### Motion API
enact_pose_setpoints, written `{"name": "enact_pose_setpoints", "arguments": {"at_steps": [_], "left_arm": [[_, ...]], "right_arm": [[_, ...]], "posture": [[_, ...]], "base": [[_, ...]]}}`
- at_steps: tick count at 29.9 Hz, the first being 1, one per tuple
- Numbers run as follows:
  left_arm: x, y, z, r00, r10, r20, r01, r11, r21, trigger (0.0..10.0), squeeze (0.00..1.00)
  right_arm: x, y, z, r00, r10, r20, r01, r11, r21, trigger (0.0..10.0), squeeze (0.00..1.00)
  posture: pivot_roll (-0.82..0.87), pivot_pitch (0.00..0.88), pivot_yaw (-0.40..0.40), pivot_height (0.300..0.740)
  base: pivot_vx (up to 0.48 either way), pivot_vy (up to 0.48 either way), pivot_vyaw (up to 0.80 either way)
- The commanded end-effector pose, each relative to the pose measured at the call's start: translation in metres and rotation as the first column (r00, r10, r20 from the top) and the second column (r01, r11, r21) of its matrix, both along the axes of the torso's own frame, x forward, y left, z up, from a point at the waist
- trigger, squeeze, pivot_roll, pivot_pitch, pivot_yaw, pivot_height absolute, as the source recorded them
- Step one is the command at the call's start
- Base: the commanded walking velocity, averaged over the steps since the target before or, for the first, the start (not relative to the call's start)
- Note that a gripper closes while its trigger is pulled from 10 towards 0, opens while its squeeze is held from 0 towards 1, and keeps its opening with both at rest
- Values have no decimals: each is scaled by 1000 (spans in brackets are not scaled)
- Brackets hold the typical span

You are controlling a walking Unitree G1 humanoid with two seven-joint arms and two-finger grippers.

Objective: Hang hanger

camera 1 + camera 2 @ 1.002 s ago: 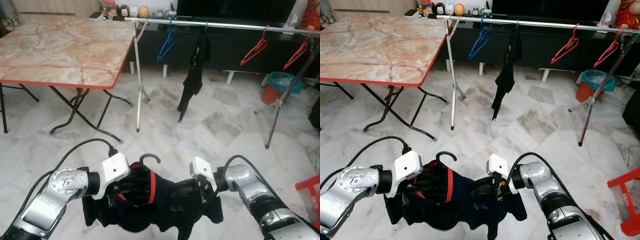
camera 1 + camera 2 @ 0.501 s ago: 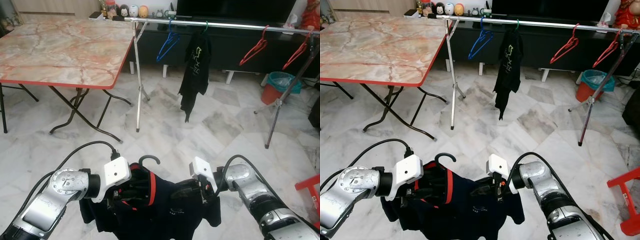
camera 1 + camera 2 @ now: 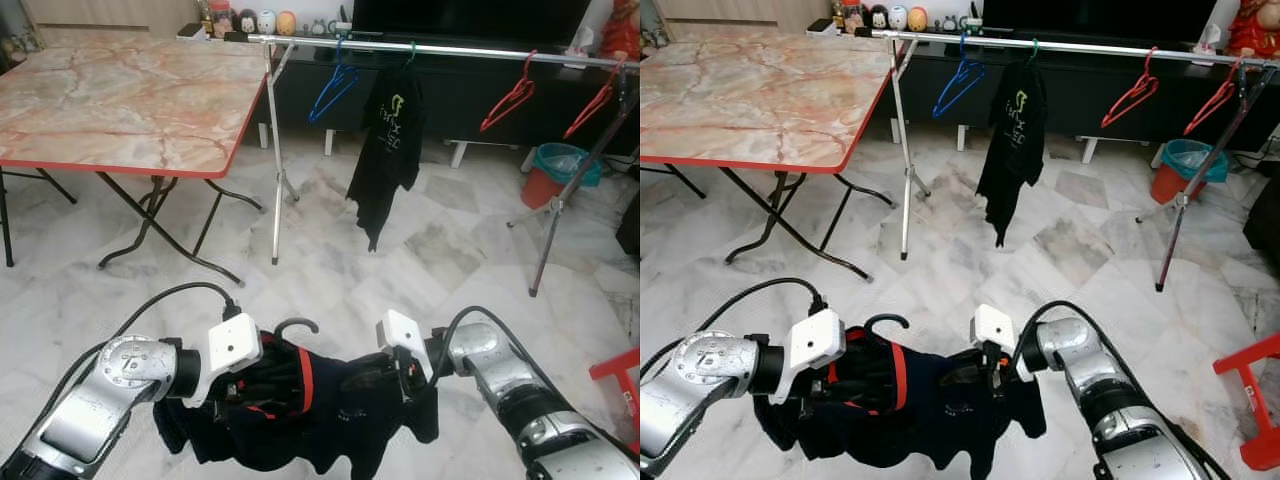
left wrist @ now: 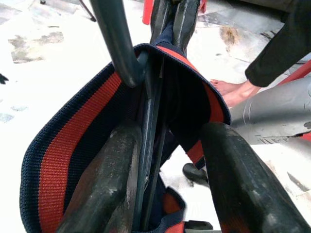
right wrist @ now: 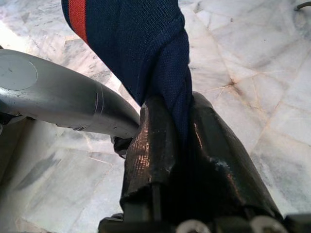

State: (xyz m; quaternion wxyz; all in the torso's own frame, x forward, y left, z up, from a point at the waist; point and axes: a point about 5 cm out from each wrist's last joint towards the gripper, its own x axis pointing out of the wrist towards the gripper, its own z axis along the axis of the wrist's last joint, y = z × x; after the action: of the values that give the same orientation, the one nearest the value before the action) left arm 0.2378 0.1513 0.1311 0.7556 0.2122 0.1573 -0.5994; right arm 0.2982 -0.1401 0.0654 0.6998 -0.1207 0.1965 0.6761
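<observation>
- Left gripper (image 3: 262, 378) low over the marble floor (image 3: 330, 270), fingers (image 4: 109, 184) apart, one each side of the dark hanger (image 4: 150, 121) and the red-striped collar; whether they pinch it I cannot tell.
- Hanger hook (image 3: 297, 326) sticks up out of the navy shirt (image 3: 330, 415) between the two grippers.
- Right gripper (image 3: 400, 378) clamped tight on a bunched fold of the shirt, fingers (image 5: 160, 145) pressed onto the cloth.
- Shirt sags between both grippers, off the floor.
- Clothes rail (image 3: 450, 47) well ahead, carrying blue hanger (image 3: 333, 85), black shirt (image 3: 388, 150), two red hangers (image 3: 508, 100).
- Folding table (image 3: 130, 95) at the rail's left end.
- Bare foot of a person (image 4: 233, 91) in left wrist view.
</observation>
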Motion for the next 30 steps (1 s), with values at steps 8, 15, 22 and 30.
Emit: {"name": "enact_pose_setpoints", "arguments": {"at_steps": [8, 15, 22, 30], "left_arm": [[4, -10, -2, 999, 8, 50, -8, 1000, -3, 10000, 0], [-8, -17, -1, 998, -47, -35, 44, 995, -88, 10000, 0], [-6, -23, -2, 999, -48, -26, 45, 995, -87, 10000, 0], [-6, -27, -5, 999, -44, -23, 43, 997, -71, 4745, 0]], "right_arm": [[7, 8, 12, 999, 11, 47, -13, 999, 48, 0, 0], [7, 9, 13, 999, 16, 49, -19, 998, 55, 0, 0], [8, 12, 15, 998, 33, 52, -36, 997, 65, 0, 0], [8, 13, 17, 998, 34, 55, -38, 996, 75, 0, 0]], "posture": [[93, 35, -65, 740], [96, 35, -65, 740], [94, 32, -63, 740], [93, 38, -62, 740]], "base": [[0, 0, 0], [0, 0, 0], [0, 0, 0], [0, 0, 0]]}}
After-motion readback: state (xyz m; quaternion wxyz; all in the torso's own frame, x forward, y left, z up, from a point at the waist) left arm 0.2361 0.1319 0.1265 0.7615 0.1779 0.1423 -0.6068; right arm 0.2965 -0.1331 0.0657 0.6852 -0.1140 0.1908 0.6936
